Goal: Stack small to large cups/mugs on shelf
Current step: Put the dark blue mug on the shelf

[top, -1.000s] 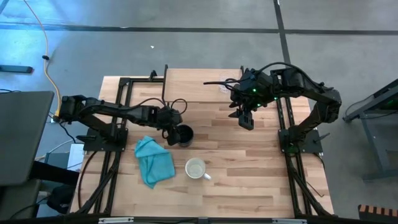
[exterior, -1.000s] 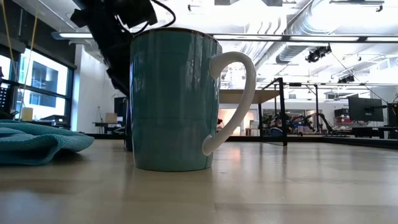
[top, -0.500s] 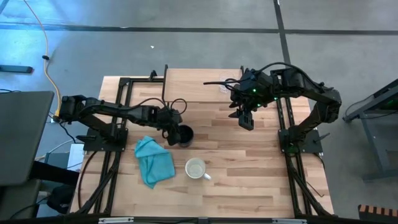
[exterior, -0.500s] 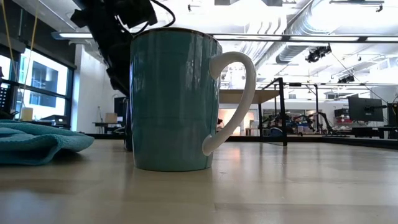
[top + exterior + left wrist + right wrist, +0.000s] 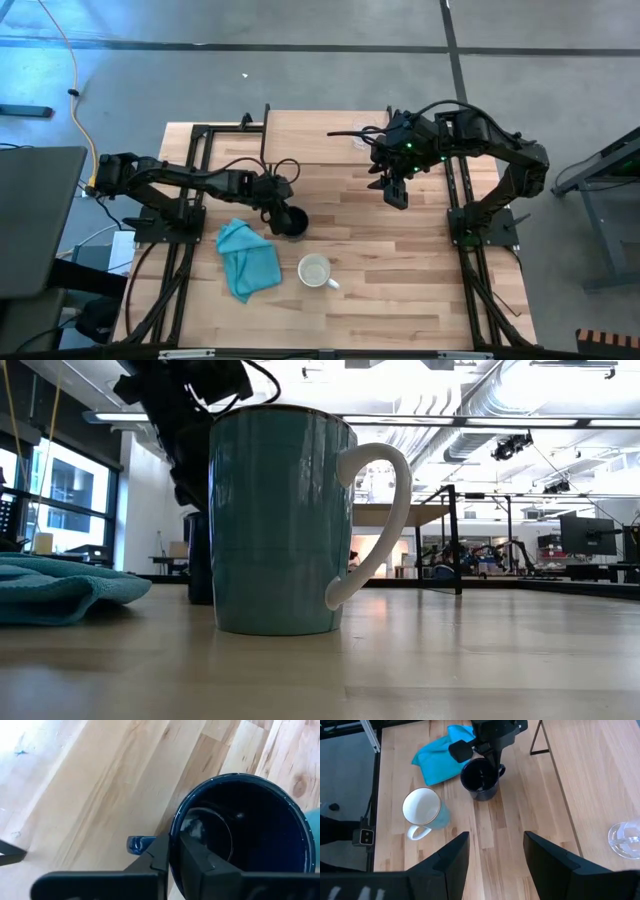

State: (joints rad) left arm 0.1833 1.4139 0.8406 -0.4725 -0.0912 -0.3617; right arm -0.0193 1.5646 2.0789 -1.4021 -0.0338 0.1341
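No readable text, labels, brands, numbers or signs in any view
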